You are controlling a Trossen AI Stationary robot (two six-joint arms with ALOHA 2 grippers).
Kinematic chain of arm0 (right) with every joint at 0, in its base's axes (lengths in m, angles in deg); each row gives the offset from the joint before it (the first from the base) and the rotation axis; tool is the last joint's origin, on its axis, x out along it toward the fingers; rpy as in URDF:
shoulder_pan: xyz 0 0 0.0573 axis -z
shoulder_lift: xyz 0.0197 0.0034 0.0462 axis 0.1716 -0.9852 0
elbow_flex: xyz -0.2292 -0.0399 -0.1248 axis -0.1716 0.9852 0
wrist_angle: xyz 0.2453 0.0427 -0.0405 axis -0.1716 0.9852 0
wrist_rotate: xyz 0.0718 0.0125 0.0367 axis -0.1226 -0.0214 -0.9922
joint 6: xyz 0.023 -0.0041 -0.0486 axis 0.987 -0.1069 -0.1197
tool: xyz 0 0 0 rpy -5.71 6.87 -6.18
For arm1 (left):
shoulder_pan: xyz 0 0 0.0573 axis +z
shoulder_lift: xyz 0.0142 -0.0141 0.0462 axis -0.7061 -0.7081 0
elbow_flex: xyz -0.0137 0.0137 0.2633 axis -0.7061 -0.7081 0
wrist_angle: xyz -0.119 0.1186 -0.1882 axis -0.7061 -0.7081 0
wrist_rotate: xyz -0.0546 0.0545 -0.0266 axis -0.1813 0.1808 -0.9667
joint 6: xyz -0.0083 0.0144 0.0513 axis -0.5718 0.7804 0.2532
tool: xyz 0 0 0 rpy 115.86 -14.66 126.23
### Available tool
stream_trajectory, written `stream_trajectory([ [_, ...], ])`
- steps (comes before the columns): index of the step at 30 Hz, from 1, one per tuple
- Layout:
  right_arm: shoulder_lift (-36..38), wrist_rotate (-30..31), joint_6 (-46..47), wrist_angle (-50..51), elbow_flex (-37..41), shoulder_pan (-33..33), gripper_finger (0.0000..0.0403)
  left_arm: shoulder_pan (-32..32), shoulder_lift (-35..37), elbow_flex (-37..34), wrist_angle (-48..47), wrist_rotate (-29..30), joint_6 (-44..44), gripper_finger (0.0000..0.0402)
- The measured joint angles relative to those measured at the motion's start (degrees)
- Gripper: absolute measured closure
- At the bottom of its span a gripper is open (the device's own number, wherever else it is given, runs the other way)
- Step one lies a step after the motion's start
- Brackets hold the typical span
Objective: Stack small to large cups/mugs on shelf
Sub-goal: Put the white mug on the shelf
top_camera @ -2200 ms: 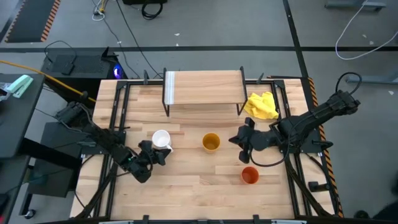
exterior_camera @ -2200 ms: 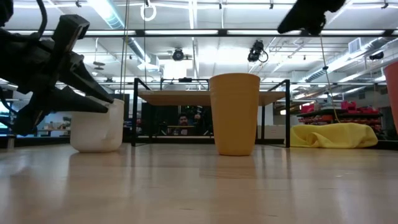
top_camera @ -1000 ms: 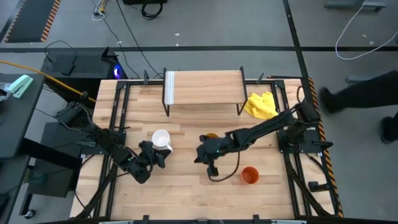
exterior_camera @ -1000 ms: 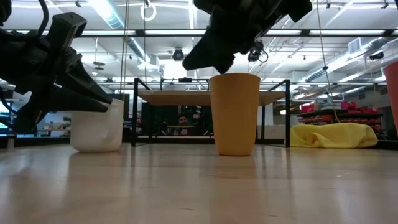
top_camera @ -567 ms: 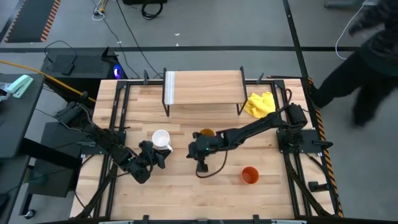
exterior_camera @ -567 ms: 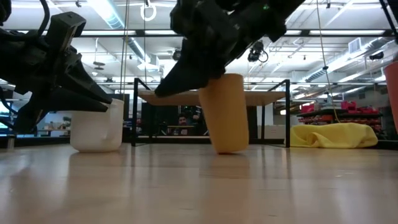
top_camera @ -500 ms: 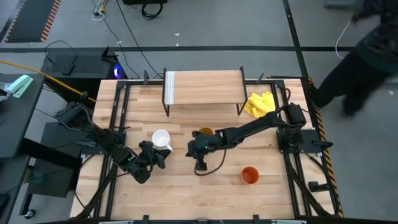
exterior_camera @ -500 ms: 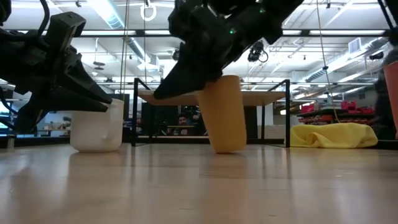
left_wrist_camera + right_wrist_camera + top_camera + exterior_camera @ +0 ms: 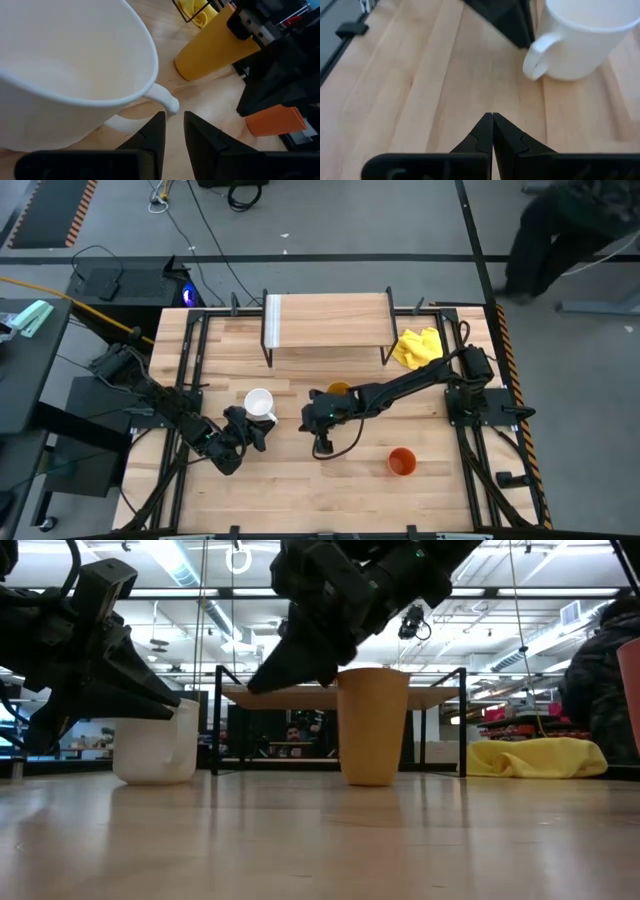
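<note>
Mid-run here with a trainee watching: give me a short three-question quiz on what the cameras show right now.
1. True or false: the shelf already holds a cup.
2. Which cup stands nearest the right gripper: A white mug, B yellow-orange cup, C orange-red cup?
3. Fill in: the left gripper, fingers slightly apart, sits beside the ___.

Key: 1 false, the shelf is bare of cups. 2 B. 3 white mug; its handle lies just ahead of the fingers.

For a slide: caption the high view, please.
Both grippers hover mid-table: left gripper beside white mug, right gripper shut.
</note>
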Motion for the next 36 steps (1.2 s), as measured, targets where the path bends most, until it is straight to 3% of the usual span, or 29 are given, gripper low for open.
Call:
stream_trajectory([
  [18,0.37,0.15,-1.06,3.98,0.11,-3.01,0.0389,0.0,0.01,0.0,0.0,0.0,1.01,0.0323],
  [29,8.02,-0.84,-1.35,3.31,0.15,-8.01,0.0389,0.01,0.02,0.0,-0.02,0.04,1.5,0.0327],
  [32,11.57,4.81,-1.21,3.5,0.11,-11.07,0.0389,0.0,0.02,0.0,-0.02,0.04,1.51,0.0323],
  [36,14.04,21.72,0.48,7.1,0.11,-17.37,0.0393,0.02,0.02,0.0,0.0,0.04,2.15,0.0325],
])
